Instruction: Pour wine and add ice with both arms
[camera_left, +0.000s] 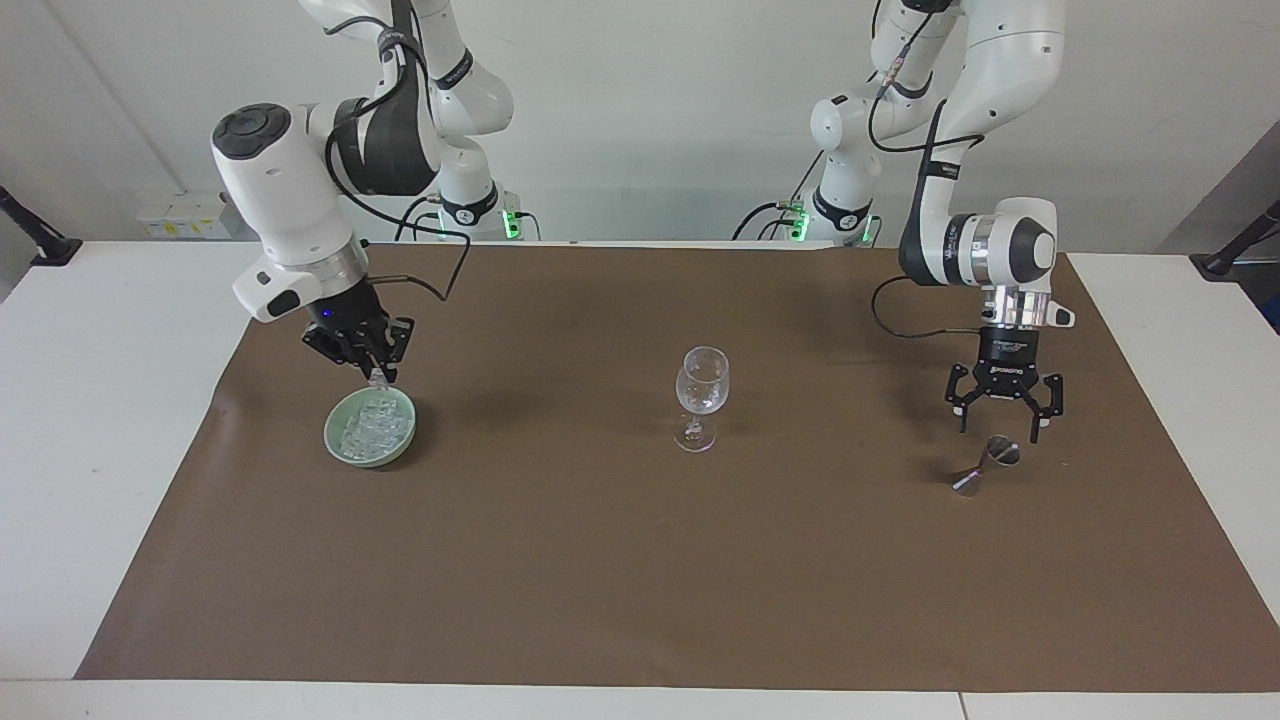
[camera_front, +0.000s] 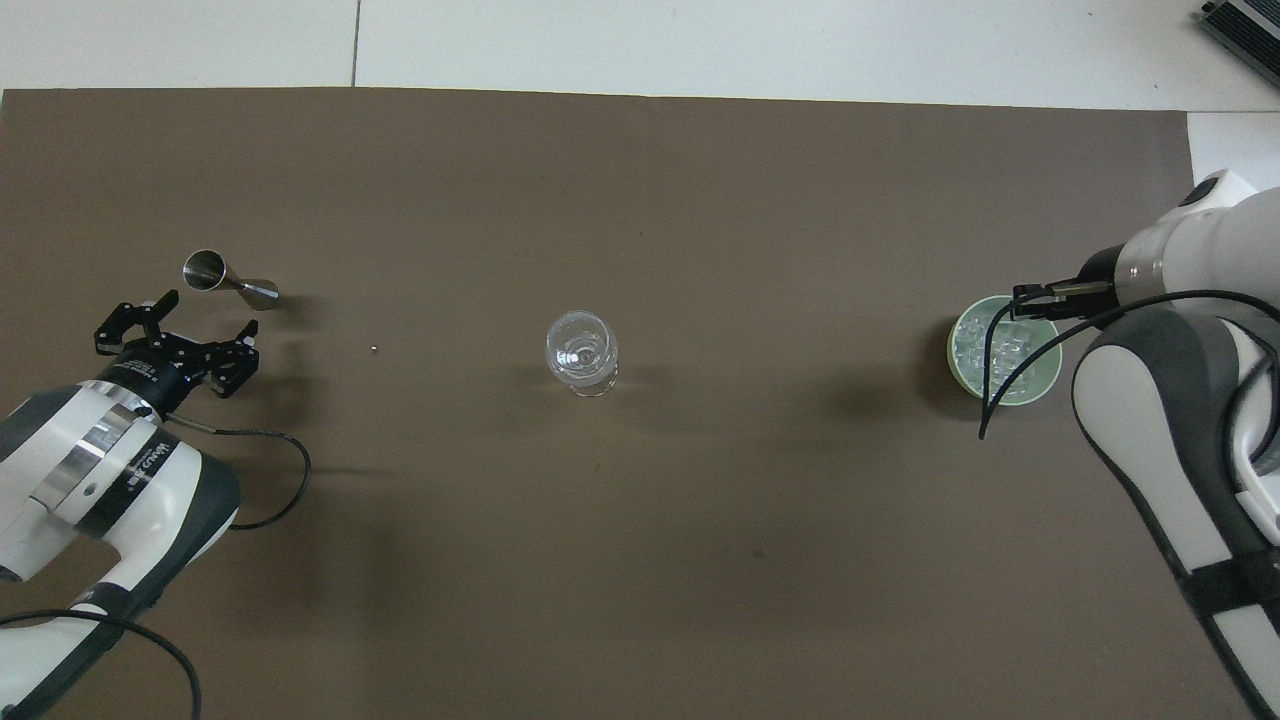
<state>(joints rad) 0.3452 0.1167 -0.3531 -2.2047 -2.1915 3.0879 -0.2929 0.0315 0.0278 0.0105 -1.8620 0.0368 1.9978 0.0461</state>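
Lying heaped, the ice (camera_left: 372, 425) just under right claw (camera_left: 379, 378) (one cube pinched)

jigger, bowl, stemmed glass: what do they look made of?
Jigger: likely polished metal; silvery, mirror-like inside the cup, lying on its side.
Bowl: pale green, smooth and glossy, probably glazed ceramic, possibly plastic; it holds the ice.
Wine glass: clear glass or clear plastic; the brown mat shows through bowl and stem.
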